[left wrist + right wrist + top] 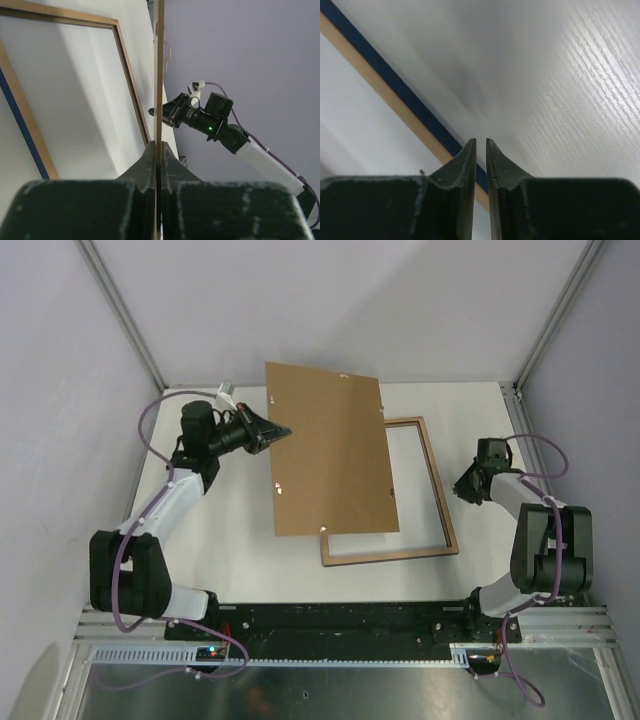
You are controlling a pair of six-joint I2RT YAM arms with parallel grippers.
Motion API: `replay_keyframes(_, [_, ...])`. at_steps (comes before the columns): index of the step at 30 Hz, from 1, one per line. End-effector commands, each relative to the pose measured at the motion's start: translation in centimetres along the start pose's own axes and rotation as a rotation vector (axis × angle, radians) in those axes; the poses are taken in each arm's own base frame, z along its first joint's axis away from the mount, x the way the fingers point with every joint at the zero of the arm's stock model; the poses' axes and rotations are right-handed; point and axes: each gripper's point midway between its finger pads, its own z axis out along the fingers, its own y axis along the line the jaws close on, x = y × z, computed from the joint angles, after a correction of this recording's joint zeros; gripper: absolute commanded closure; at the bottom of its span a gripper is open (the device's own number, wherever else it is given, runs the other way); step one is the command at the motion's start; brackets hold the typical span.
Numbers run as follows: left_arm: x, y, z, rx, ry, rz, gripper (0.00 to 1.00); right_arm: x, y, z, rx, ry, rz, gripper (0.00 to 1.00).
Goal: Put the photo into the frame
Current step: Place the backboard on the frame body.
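The left fingers, left of centre in the overhead view, are clenched on the left edge of the brown backing board, which is held up above the desk. The left wrist view shows the board edge-on, pinched between the tips. The frame lies flat on the desk right of centre, wood back up, its left side hidden under the board. The right fingers sit just beside the frame's right rail, a narrow slit apart and empty. Whether the photo rides on the board's underside cannot be told
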Motion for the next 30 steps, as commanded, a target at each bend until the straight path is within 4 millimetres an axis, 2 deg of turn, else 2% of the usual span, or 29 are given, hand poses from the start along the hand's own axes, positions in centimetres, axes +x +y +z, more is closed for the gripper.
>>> replay_keyframes(1, [-0.3, -2.3, 0.7, 0.104, -0.02, 0.029, 1.0, 1.2, -0.2, 1.1, -0.007, 0.024, -0.002, 0.83])
replay_keyframes(8, [0.4, -0.4, 1.6, 0.093, 0.002, -0.002, 1.0, 4.5, -0.2, 1.5, -0.013, 0.082, -0.059, 0.84])
replay_keyframes(12, [0.7, 0.6, 2.1, 0.08, 0.016, -0.021, 1.0, 7.1, 0.9, 1.1, -0.06, 0.133, -0.099, 0.83])
replay_keyframes(18, [1.4, 2.4, 2.7, 0.058, 0.041, -0.049, 1.0, 9.9, 2.2, 0.2, -0.103, 0.163, -0.147, 0.83])
replay_keyframes(24, [2.0, 4.0, 3.5, 0.046, 0.082, -0.079, 1.0, 10.1, 2.3, -0.4, -0.126, 0.163, -0.146, 0.83])
replay_keyframes(30, [2.3, 4.8, 4.3, 0.052, 0.123, -0.107, 1.0, 8.0, 2.7, -0.8, -0.146, 0.105, -0.121, 0.83])
